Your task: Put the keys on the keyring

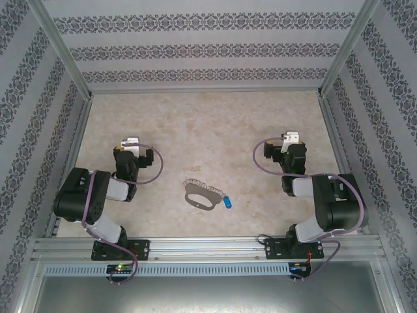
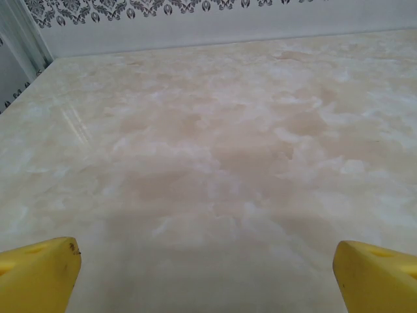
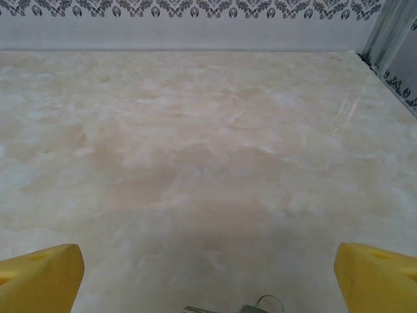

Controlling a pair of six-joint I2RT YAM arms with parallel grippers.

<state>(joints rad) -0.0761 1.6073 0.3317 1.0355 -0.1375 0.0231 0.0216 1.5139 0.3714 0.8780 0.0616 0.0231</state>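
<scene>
1. Keyring [image 1: 201,195] lies flat on the marbled beige table [image 1: 215,124], close to the near edge and about midway between the two arm bases. A silvery row of tiny rings runs along its far side.
2. A small blue piece [image 1: 228,203] lies just beside the keyring's right end; whether the two touch is too small to tell.
3. The left gripper [image 1: 132,143] hangs over the table left of the keyring and farther back, well apart from it. In the left wrist view its yellow fingertips [image 2: 39,274] sit at the bottom corners, spread wide over bare tabletop.
4. The right gripper [image 1: 290,139] hangs to the right and farther back, also well apart from the keyring. Its yellow fingertips [image 3: 40,277] are spread just as wide.
5. Silvery metal bits [image 3: 260,305] peek in at the bottom edge of the right wrist view, between the fingers. They are cut off by the frame, so what they are cannot be told.
6. Patterned walls [image 1: 202,52] and aluminium frame posts [image 1: 62,49] close in the table on three sides.
</scene>
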